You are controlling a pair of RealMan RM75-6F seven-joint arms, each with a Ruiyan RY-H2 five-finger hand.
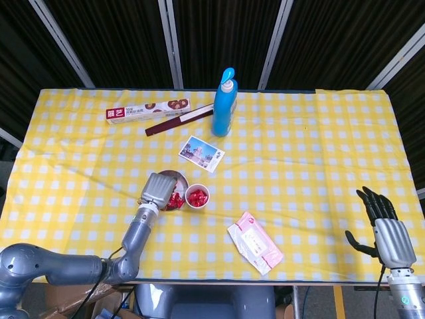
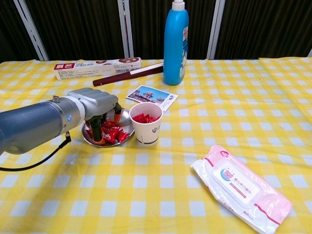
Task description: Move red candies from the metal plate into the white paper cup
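A small metal plate (image 2: 127,123) holds several red candies (image 2: 113,134) just left of the white paper cup (image 2: 146,130), which has red candies (image 2: 145,117) inside. My left hand (image 2: 95,105) hangs over the plate's left half, its fingers reaching down among the candies. The frames do not show whether a candy is pinched. In the head view the left hand (image 1: 157,189) covers most of the plate (image 1: 178,177), beside the cup (image 1: 197,197). My right hand (image 1: 385,229) is over the table's front right corner, fingers spread and holding nothing.
A tall blue bottle (image 2: 175,44) stands behind the cup. A postcard (image 2: 152,96) lies between them. A biscuit box (image 1: 147,110) and a dark red stick (image 1: 179,121) lie at the back left. A pink wipes pack (image 2: 241,187) lies front right.
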